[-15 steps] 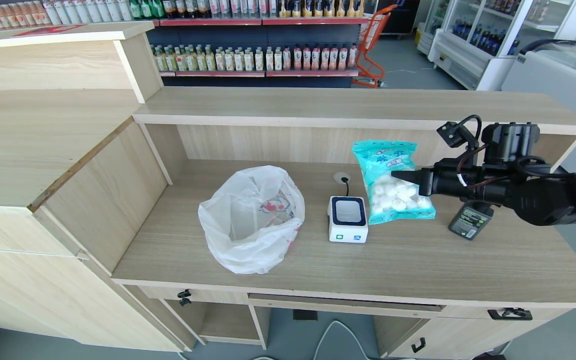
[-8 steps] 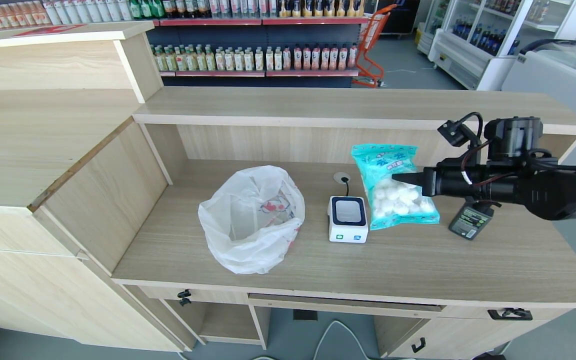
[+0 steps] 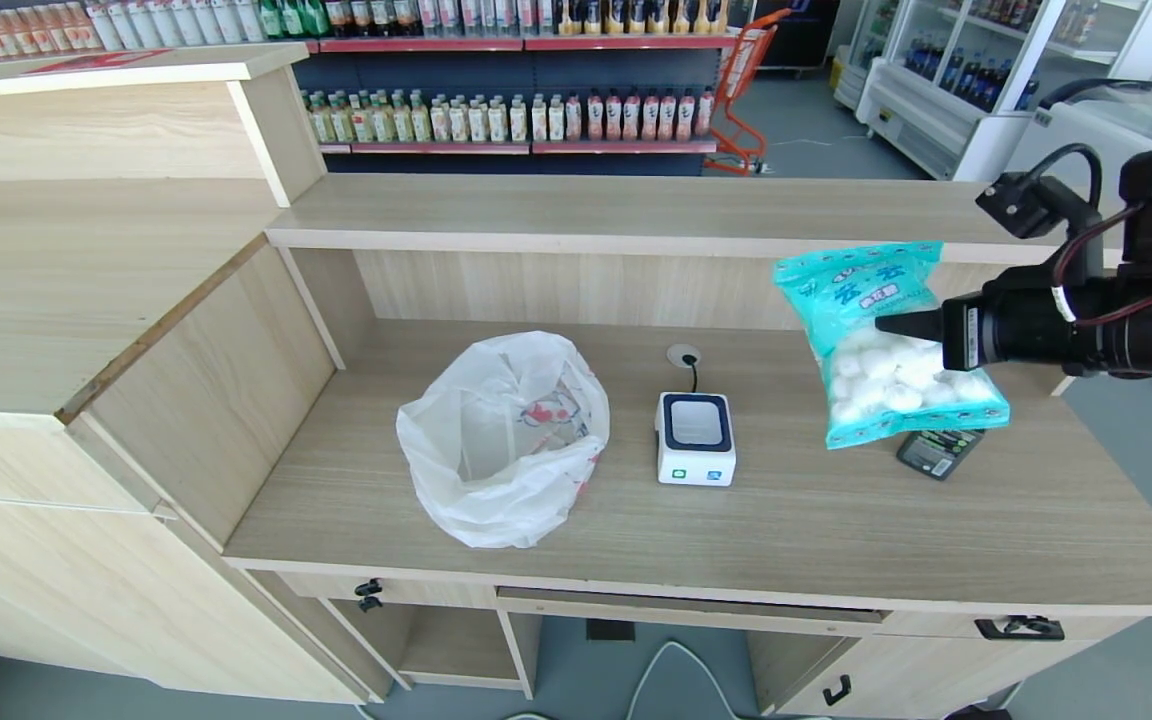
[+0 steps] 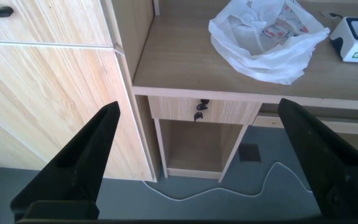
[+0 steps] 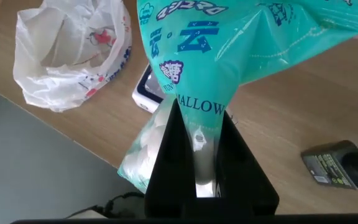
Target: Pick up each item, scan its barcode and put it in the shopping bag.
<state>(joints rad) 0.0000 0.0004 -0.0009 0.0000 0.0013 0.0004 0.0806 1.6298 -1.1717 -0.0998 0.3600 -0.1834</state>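
Landmark: the scanner [image 3: 696, 437] sat on the counter [image 3: 836, 540], window facing up.
Marshmallow bag [image 3: 891, 395]: hung clear of the counter, to the right of the scanner, higher than it and well apart from it. Its printed end was up and the marshmallows had slumped to the lower end.
Right gripper [image 3: 896, 325]: clenched on the marshmallow bag's middle, pinching the film from the side away from the scanner.
Left gripper [image 4: 199, 106]: fingers spread with nothing between them, far left of the scanner, beyond the shopping bag and in front of the counter.
Shopping bag [image 3: 501, 440]: just left of the scanner, mouth open upward.
Dark bottle [image 3: 936, 452]: stood upright, right of the scanner, beneath the lifted bag.
Step in hand: lifting the bag up and away from the scanner.
Doing it well: the barcode could not be seen, so the bag likely needed turning until the coded face met the window. The pinch held only loose film, so a smooth sweep suited it. The film should be presented flat, close above the window and unwrinkled.
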